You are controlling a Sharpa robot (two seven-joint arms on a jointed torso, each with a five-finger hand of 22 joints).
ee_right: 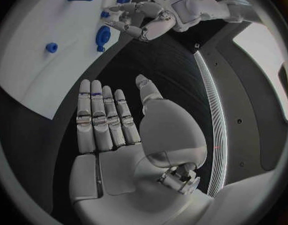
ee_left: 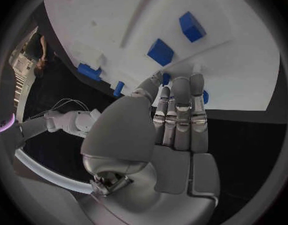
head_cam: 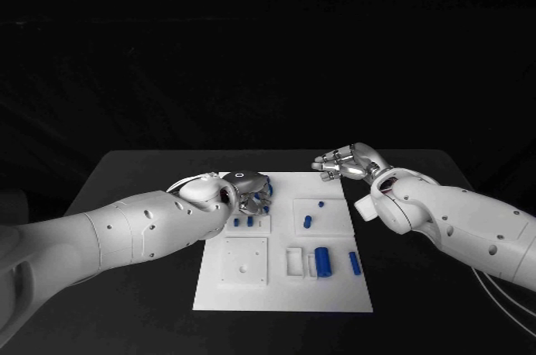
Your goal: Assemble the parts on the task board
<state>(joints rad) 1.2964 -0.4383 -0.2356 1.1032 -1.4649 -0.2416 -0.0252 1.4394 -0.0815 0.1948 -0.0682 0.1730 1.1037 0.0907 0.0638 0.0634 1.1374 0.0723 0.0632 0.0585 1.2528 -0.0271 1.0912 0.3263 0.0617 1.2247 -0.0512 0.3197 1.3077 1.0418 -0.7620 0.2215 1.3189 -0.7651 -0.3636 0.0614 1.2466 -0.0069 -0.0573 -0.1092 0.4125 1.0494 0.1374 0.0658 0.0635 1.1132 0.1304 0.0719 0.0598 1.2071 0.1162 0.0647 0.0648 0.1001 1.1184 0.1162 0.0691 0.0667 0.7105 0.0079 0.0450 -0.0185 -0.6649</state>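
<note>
From the head view, the white rectangular task board [head_cam: 283, 289] lies in the middle of the black table [head_cam: 146, 173], and small blue parts are scattered across it: a fat blue cylinder [head_cam: 321, 260] beside the white trays near the front, a slimmer blue bar [head_cam: 355, 263] just beside it, and a little blue peg [head_cam: 306, 222] further back. The left silver hand [head_cam: 248, 194] is over the board's far-left area, right on a cluster of blue pieces there. Its wrist view gets in closer: fingers [ee_left: 181, 110] straight and side by side, tips down at the white surface near two blue blocks [ee_left: 160, 51], palm bare, nothing held. From overhead, its arm hides that. The right silver hand [head_cam: 348, 163] hangs off the board's far-right corner, over the dark table. Its own wrist view shows the palm [ee_right: 119, 140] flat, fingers extended, holding nothing, with the left hand [ee_right: 146, 20] across the board.
</note>
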